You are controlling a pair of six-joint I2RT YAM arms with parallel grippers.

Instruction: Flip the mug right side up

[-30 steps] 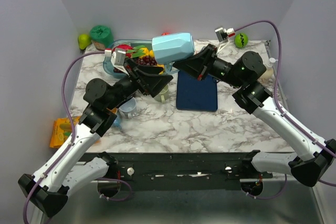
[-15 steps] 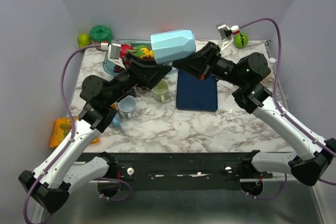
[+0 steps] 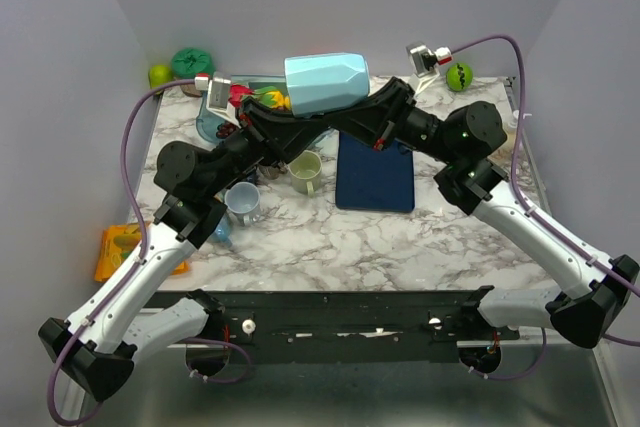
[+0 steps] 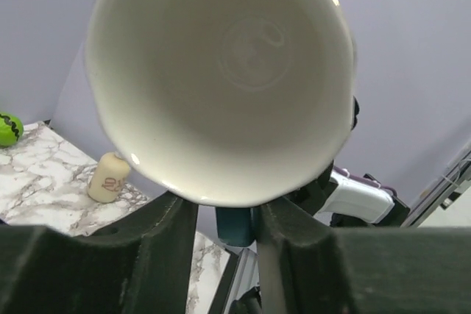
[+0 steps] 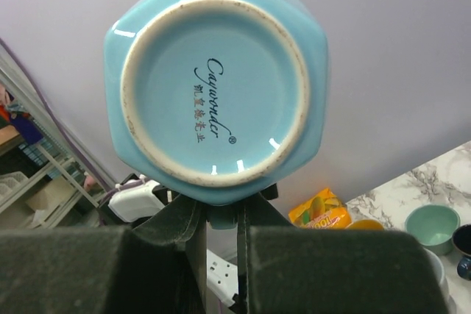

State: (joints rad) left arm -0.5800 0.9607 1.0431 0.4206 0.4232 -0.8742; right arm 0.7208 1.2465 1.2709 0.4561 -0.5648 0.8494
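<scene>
Both arms are wearing white shells on their lower links, the left arm [image 3: 150, 267] toward 7 o'clock in the top view and the right arm [image 3: 540, 237] toward 4 o'clock. Black housings are covering the joints and bases. A purple cable [image 3: 125, 162] is looping off each arm to a small silver wrist camera [image 3: 217, 95]. A green light [image 3: 463, 133] is glowing on the right arm. The left fingers [image 4: 147, 248] and right fingers [image 5: 309, 266] are showing matte, dark and blocky.

A robot test cell in a lab. A marble-patterned worktop [image 3: 400, 237] is boxed in by plain lilac walls [image 3: 60, 47]. A left arm [image 3: 140, 277] and right arm [image 3: 545, 242] are bolted to a black metal rail [image 3: 340, 309] at its near edge, trailing purple cables [image 3: 124, 162]. A green toy ball [image 3: 459, 76] sits at the far right corner.
</scene>
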